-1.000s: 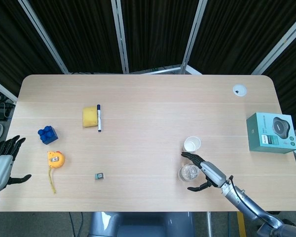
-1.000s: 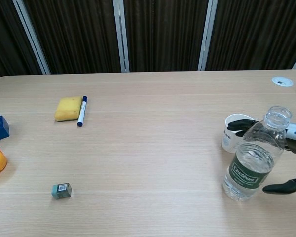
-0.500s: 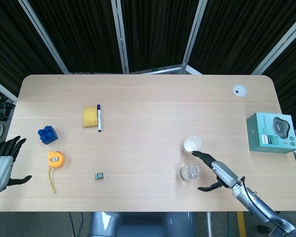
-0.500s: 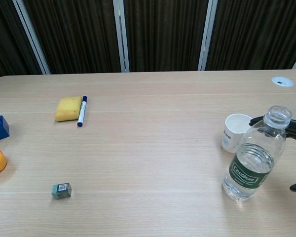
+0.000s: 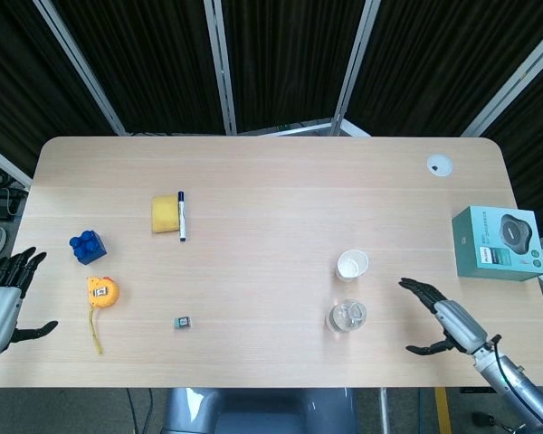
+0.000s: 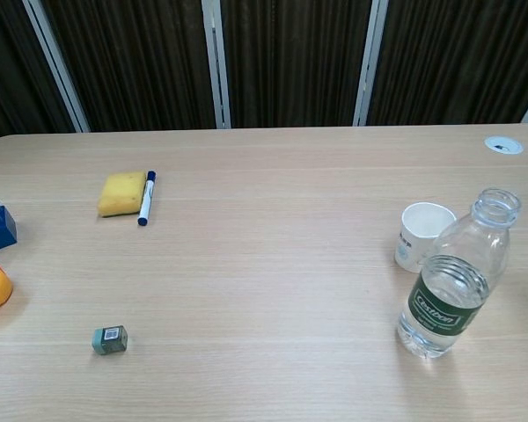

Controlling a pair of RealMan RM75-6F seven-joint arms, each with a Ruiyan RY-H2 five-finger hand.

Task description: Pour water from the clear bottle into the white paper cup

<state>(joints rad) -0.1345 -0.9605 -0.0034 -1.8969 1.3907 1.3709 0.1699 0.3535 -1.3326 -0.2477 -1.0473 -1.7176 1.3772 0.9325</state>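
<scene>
Table [image 5: 271,172] bears sponge [image 5: 166,213]; marker [image 5: 181,215] alongside.

bottle [image 5: 347,316]: stands on the table [image 5: 271,181], at 6 o'clock of the cup [image 5: 352,264], near it but apart.
box [image 5: 497,242]: at 3 o'clock of the cup, by the table's edge.
sponge [image 5: 166,213]: pen [image 5: 181,214] lies against its 3 o'clock side.
brick [image 5: 88,246]: at 12 o'clock of the tape measure [image 5: 101,291].
small cube [image 5: 184,321]: at 9 o'clock of the bottle, well apart.
right hand [image 5: 443,318]: at 3 o'clock of the bottle, apart from it.
</scene>
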